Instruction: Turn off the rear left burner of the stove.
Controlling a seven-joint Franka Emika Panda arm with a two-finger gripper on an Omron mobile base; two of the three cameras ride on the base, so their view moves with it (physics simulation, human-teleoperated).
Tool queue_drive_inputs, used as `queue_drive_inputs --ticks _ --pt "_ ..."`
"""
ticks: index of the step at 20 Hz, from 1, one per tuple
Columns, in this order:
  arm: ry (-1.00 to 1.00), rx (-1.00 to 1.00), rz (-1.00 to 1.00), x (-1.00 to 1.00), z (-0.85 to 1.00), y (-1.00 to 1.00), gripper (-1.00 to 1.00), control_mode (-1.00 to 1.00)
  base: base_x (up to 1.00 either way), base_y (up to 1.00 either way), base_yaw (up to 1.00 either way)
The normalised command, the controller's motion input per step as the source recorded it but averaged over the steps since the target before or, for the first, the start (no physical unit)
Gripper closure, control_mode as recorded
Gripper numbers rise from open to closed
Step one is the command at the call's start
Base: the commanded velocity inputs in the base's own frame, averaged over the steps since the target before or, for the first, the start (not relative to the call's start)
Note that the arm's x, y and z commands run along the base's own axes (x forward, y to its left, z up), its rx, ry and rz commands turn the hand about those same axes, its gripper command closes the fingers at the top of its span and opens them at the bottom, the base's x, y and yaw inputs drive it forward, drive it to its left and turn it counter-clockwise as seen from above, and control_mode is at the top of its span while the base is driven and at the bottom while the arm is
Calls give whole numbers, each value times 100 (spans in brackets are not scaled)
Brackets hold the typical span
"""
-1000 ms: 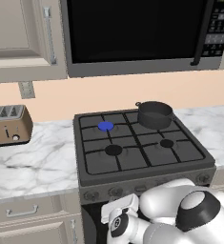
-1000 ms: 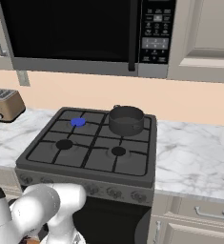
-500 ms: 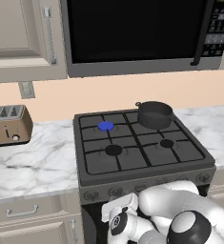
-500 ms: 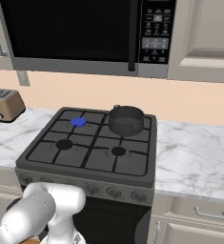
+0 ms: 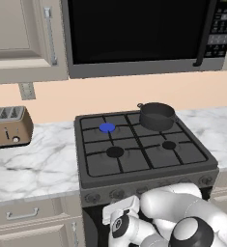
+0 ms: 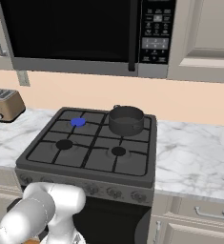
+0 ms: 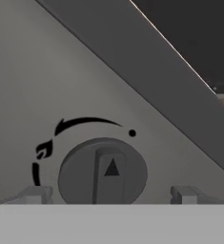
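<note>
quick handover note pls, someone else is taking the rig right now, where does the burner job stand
End effector: open, one fingertip on each side of a stove knob, not yet closed on it.
Rear left burner: showing its blue disc, so it is on.
Stove: a pot sits on the rear right burner.
Done: end effector lined up at the knob on the front panel.
Left: grip the knob, turn it to off, check the blue disc goes out.

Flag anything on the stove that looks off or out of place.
The rear left burner glows blue with nothing on it, while the pot sits on the unlit rear right one. Otherwise the stove looks orderly: nothing spilled, tilted or damaged.
</note>
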Motion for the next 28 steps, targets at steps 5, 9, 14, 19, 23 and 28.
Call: queue_drive_inputs --ticks 5,9,14,19,23,28 --pt "0 0 0 2 0 0 -100 -100 0 0 0" --pt "0 0 0 1 5 0 -100 -100 0 0 0" --pt "0 0 0 0 9 0 -100 -100 0 0 0" --pt "0 0 0 9 2 0 -100 -100 0 0 0" --pt "0 0 0 30 0 0 -100 -100 0 0 0" --pt "0 0 0 25 0 0 -100 -100 0 0 0"
